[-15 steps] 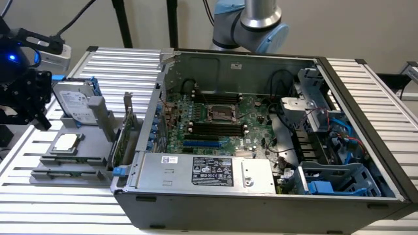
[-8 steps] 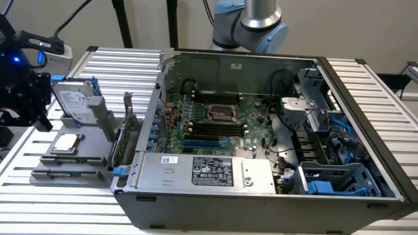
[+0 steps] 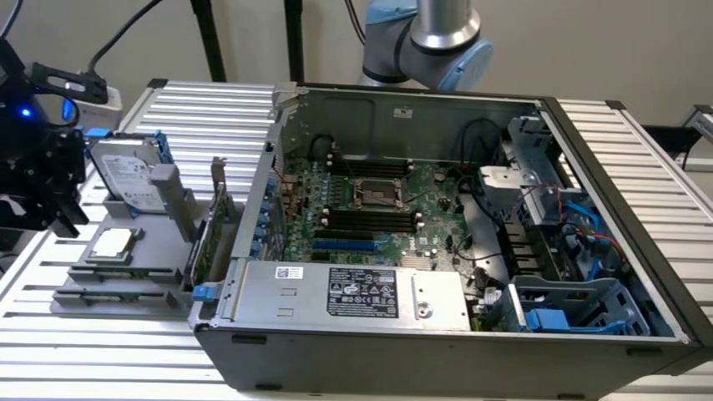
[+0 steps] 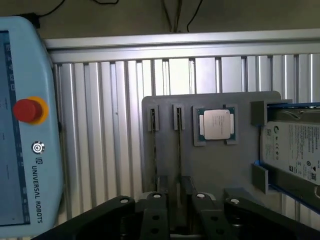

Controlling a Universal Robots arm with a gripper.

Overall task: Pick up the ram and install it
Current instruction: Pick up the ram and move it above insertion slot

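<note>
Nearest my wrist camera, the gripper [image 4: 175, 186] hangs over the gray tray [image 4: 220, 170]. The ram [image 4: 179, 152] shows edge-on as 1 thin dark strip; I cannot tell its colour or chips. It stands in a narrow holder near the processor [image 4: 216, 124], its long axis running from the holder's end clip straight toward the gripper. The fingers [image 4: 159, 187] stand partly apart, well above the strip; they do not touch it.
</note>
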